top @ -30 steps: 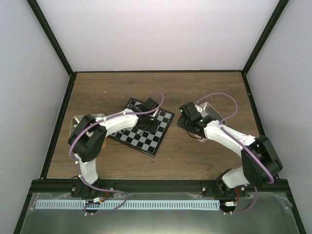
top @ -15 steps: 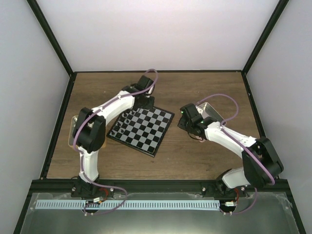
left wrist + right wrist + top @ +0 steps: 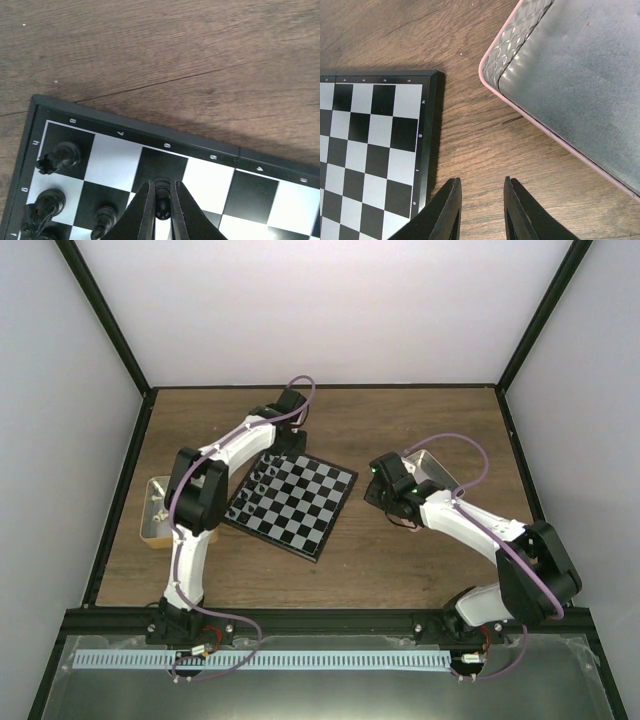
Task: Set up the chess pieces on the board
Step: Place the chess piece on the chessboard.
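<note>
Looking down from above, we see the board (image 3: 300, 505) lying askew on the wooden table (image 3: 420, 420), with a tan tray (image 3: 152, 536) off its left side and a pink tray (image 3: 435, 468) off its right. The left arm stretches out to the board's far corner. In the left wrist view, the left gripper (image 3: 161, 212) is clenched on a black chess piece (image 3: 161, 192), with a finger pressed against each side of it. That piece stands upright by the line where a black square meets a white one, in the rows next to the rim. We cannot tell whether its base touches the board. Other black pieces (image 3: 60, 156) stand on the squares nearby, towards the corner, one of them on the corner square itself. A few small pale pieces (image 3: 156, 502) lie in the tan tray, too tiny for us to tell apart.

The right gripper (image 3: 481, 212) is released, its fingers spread with nothing between them. It hangs over bare table in the gap between the board's right corner and the pink tray, apart from both.
</note>
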{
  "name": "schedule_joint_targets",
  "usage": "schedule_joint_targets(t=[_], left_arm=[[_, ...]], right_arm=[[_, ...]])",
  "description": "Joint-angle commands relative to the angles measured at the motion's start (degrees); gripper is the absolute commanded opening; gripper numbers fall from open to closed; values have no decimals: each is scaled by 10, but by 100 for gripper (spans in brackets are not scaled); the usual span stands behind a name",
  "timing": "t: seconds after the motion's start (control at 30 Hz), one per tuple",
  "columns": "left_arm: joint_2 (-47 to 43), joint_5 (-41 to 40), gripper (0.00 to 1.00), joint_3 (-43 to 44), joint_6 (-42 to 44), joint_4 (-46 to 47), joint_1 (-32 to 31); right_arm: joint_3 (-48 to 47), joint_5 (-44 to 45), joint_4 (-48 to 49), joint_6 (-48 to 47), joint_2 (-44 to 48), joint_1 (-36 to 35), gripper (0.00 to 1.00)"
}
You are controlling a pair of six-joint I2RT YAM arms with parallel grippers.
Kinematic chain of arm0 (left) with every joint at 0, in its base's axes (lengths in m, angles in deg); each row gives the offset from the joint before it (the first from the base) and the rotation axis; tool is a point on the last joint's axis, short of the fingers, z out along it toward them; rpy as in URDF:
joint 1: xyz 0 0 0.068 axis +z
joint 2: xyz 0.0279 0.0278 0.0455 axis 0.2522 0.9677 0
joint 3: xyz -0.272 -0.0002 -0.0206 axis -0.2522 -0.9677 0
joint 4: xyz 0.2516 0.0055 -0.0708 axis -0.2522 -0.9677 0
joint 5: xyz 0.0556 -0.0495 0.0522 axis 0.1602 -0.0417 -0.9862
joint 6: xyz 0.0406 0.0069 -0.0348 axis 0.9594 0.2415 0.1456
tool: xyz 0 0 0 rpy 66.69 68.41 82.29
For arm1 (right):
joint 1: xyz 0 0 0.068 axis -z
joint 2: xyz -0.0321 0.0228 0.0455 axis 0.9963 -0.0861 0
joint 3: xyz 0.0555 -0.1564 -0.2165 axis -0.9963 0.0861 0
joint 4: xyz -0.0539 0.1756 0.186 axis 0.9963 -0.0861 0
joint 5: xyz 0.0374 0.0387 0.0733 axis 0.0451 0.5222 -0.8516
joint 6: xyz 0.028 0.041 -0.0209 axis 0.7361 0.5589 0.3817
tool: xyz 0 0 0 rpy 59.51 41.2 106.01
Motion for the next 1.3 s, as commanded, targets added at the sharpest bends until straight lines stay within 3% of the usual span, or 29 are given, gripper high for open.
schedule_joint_targets(t=[0.0, 0.47, 0.97, 1.07, 1.17, 1.27], left_arm=[[16, -38, 9, 19, -13, -13, 8], [35, -45, 10, 19, -12, -8, 23], [20, -4, 25, 21, -2, -5, 30], [-11, 1, 31, 20, -9, -4, 30], [-69, 7, 45, 8, -16, 4, 29], [-136, 7, 54, -22, -22, 20, 29]], right_arm=[[-1, 4, 6, 3, 3, 2, 25], [-5, -2, 9, 1, -5, 2, 25], [-14, -9, 8, -5, -8, 2, 24], [-18, -2, 0, -8, -2, 1, 25], [-30, 33, -27, -12, 16, 2, 26], [-34, 68, -41, -22, 57, 2, 36]])
